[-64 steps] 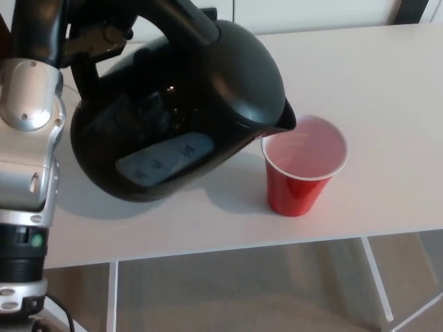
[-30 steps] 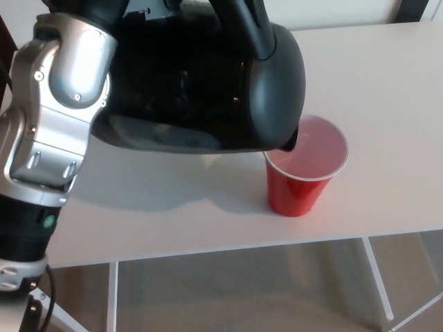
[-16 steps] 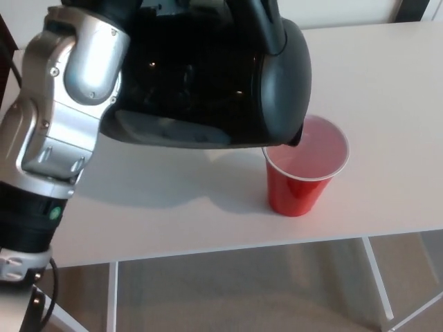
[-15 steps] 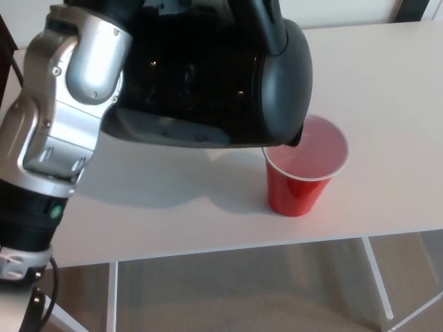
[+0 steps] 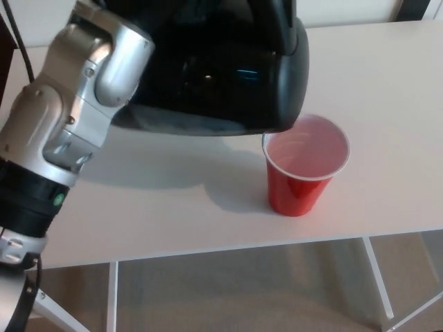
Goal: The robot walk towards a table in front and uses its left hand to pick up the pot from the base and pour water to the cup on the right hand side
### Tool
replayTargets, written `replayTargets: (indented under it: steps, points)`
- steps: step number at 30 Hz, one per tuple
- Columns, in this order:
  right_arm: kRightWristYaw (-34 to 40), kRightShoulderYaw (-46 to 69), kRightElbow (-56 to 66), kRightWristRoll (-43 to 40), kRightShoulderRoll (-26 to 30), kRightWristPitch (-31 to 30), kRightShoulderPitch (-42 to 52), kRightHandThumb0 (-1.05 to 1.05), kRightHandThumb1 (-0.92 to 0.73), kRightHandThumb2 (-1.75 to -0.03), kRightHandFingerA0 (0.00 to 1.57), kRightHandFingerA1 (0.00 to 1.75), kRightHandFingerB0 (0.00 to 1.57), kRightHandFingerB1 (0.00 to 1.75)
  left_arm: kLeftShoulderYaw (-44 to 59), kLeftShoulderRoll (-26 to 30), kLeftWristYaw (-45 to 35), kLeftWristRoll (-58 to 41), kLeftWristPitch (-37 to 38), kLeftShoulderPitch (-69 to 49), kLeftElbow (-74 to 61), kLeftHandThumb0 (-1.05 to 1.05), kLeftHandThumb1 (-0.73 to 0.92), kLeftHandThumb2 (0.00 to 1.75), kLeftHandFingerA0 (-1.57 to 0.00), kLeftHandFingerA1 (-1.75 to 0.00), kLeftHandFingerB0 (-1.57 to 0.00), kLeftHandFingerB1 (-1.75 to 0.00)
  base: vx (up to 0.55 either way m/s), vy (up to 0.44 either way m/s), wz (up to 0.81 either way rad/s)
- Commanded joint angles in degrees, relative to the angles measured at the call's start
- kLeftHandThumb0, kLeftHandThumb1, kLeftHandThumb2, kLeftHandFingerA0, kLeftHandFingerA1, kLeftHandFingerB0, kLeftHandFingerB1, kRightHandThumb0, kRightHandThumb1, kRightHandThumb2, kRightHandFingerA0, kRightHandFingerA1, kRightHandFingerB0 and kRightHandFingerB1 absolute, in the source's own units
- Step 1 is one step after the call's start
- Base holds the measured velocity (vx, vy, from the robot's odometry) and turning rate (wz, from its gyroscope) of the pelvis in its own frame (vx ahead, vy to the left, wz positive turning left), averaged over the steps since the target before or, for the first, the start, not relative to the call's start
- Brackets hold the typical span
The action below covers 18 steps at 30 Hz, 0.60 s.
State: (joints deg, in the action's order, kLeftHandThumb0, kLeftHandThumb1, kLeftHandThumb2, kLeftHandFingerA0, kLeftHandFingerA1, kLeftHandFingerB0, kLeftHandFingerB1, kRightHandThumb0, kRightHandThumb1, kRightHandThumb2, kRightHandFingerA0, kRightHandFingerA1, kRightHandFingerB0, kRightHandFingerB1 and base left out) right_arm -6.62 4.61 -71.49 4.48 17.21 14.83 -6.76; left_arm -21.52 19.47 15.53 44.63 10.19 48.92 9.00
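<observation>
A black pot hangs tilted over the white table, lying almost on its side. Its spout end points right, just above the left rim of the red cup. The cup stands upright near the table's front edge, and its pale inside shows. My silver left arm rises from the lower left to the pot. My left hand is shut on the pot at the picture's top edge, dark against the dark pot and mostly hidden. No water stream shows. The pot's base and my right hand are out of view.
The table's front edge runs across the lower part of the picture, with its white legs and the floor below. The table top stretches away to the right of and behind the cup.
My left arm has swung up and to the right. The pot has gone from slightly tilted to nearly on its side and sits higher in the picture. The cup has not moved.
</observation>
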Motion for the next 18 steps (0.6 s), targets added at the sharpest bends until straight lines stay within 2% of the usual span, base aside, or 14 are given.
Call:
replayTargets:
  steps: [1, 2, 3, 4, 5, 7, 14, 15, 18]
  points:
    - [-0.07, 0.1, -0.01, 0.03, 1.32, -0.48, -0.14, -0.6, -0.36, -0.81, 0.94, 0.82, 0.63, 0.7, -3.59, 2.43, 13.28, 11.01, 7.87, 5.28, 1.62, -0.33, 0.53, 0.6, -1.09, -1.64, -0.9, -0.69, 0.0, 0.0, 0.0]
    - [-0.07, 0.09, -0.02, 0.03, 1.32, -0.47, -0.14, -0.6, -0.36, -0.81, 0.94, 0.82, 0.63, 0.7, -3.7, 2.48, 13.52, 11.04, 7.9, 5.36, 1.77, -0.33, 0.53, 0.6, -1.09, -1.64, -0.9, -0.69, 0.0, 0.0, 0.0]
    - [-0.01, 0.07, -0.03, 0.06, 1.35, -0.38, -0.32, -0.62, -0.29, -0.93, 0.93, 0.88, 0.64, 0.75, -4.21, 2.68, 13.97, 11.69, 8.16, 5.9, 2.07, -0.32, 0.51, 0.61, -1.07, -1.67, -0.9, -0.74, 0.0, 0.0, 0.0]
    - [0.06, 0.05, -0.04, 0.1, 1.38, -0.26, -0.55, -0.62, -0.29, -0.93, 0.93, 0.88, 0.64, 0.75, -4.8, 2.91, 14.41, 12.48, 8.47, 6.54, 2.37, -0.32, 0.51, 0.61, -1.07, -1.67, -0.9, -0.74, 0.0, 0.0, 0.0]
    - [0.11, 0.08, -0.03, 0.09, 1.39, -0.18, -0.59, -0.62, -0.36, -0.81, 0.95, 0.83, 0.66, 0.72, -5.09, 3.11, 14.37, 12.76, 8.61, 6.78, 2.36, -0.31, 0.53, 0.56, -1.08, -1.66, -0.92, -0.69, 0.0, 0.0, 0.0]
    - [0.09, 0.2, -0.04, -0.04, 1.4, -0.19, -0.62, -0.61, -0.36, -0.78, 0.96, 0.84, 0.68, 0.73, -5.51, 3.46, 14.4, 13.13, 8.86, 7.04, 2.36, -0.33, 0.52, 0.59, -1.08, -1.66, -0.92, -0.66, 0.0, 0.0, 0.0]
    - [-0.38, 0.48, -0.29, -0.28, 1.43, -0.3, -0.79, -0.62, -0.35, -0.8, 0.97, 0.85, 0.67, 0.73, -6.38, 4.34, 16.5, 14.58, 10.44, 7.95, 3.46, -0.35, 0.53, 0.6, -1.07, -1.67, -0.9, -0.64, 0.0, 0.0, 0.0]
    - [-0.32, 0.5, -0.14, -0.28, 1.39, -0.27, -0.81, -0.6, -0.36, -0.8, 0.96, 0.85, 0.67, 0.74, -6.74, 4.58, 17.48, 15.2, 11.29, 8.49, 3.95, -0.38, 0.56, 0.61, -1.01, -1.7, -0.87, -0.68, 0.0, 0.0, 0.0]
    - [-0.09, 0.48, -0.08, -0.21, 1.29, -0.22, -0.83, -0.59, -0.35, -0.81, 0.96, 0.85, 0.68, 0.74, -6.96, 4.81, 18.31, 15.65, 12.54, 9.05, 4.67, -0.37, 0.57, 0.61, -1.01, -1.71, -0.85, -0.73, 0.0, 0.0, 0.0]
